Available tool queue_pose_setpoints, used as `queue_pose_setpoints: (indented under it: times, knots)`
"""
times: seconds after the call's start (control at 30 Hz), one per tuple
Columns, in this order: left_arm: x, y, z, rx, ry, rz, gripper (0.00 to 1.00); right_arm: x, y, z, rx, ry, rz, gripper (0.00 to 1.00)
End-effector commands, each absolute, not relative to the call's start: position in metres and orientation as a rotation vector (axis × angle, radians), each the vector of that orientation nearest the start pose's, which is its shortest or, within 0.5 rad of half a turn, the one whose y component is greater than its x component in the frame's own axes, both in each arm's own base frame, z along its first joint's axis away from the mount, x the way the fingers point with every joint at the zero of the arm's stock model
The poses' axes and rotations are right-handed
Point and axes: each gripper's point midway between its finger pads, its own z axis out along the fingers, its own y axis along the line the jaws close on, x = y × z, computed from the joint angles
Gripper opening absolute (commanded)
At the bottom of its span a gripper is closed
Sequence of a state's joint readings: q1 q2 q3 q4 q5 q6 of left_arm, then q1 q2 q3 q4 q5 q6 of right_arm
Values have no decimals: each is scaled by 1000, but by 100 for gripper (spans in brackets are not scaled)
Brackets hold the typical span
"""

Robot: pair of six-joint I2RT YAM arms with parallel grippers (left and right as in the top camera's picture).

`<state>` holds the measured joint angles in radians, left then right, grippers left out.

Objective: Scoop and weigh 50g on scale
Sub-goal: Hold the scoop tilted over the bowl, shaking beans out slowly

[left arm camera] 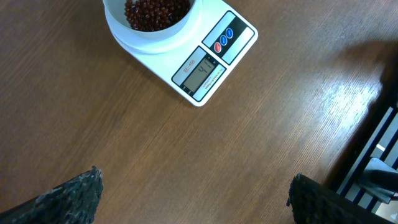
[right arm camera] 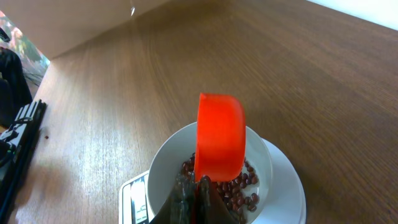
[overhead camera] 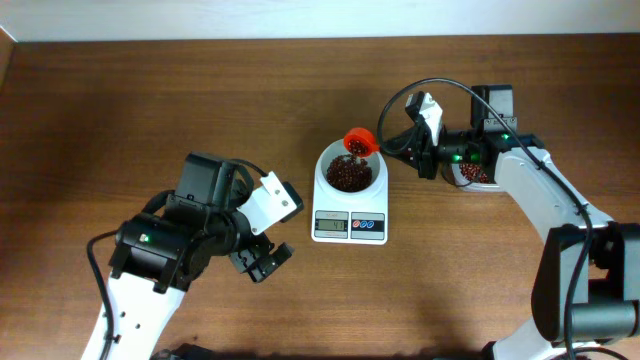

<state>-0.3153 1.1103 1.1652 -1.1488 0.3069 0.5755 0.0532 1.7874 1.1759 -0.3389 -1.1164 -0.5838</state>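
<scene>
Right hand point(overhead camera: 388, 148): clenched on the handle of the orange scoop point(overhead camera: 358, 141), reaching in from the right edge of the desk point(overhead camera: 150, 100). Scoop upended, mouth down, over the far rim of the bowl point(overhead camera: 381, 182); some beans remain inside.

Left hand point(overhead camera: 262, 262): released, jaws wide, holding nothing, toward the near left corner, well apart from the scale.

Scale point(overhead camera: 350, 226): middle of the desk, display toward the near edge; digits too small to read with certainty.

Beans point(overhead camera: 347, 176): a heap in the bowl, directly beneath the scoop and just beside the right hand, on its left.

Tub point(overhead camera: 470, 173): toward the right edge, largely hidden behind the right arm, beans showing.

Hazards, as judged: a full tip could overshoot the target, since pouring is hard to meter; the scoop hangs at the rim, so stray beans may bounce onto the desk; contact with the bowl would falsify the reading.
</scene>
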Motion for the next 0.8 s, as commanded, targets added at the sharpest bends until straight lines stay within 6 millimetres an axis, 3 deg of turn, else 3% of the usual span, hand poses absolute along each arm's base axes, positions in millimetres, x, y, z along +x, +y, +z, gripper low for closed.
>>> queue_pose_setpoints:
  times: [0.0,0.17,0.27,0.37,0.5,0.6,0.7,0.77]
  knots:
    - [226,-128,221,1188,2300,-318,99,387,177,161,-1048,1800,1089,4]
    - [226,-128,221,1188,2300,-318,99,386,178,163,-1049,1788,1103,4]
    - [226,-128,221,1188,2300,-318,99,376,185,183,-1071,1660,1218,4]
    - [226,-128,221,1188,2300,-318,99,390,175,156,-1049,1823,1052,4]
    - [226,-128,221,1188,2300,-318,99,383,181,171,-1059,1735,1144,4]
    - [226,-128,221,1188,2300,-318,99,393,174,156,-1049,1821,1036,4]
    - [226,-128,221,1188,2300,-318,99,385,181,169,-1061,1736,1130,4]
    - [226,-128,221,1189,2300,-318,99,390,177,161,-1057,1782,1079,4]
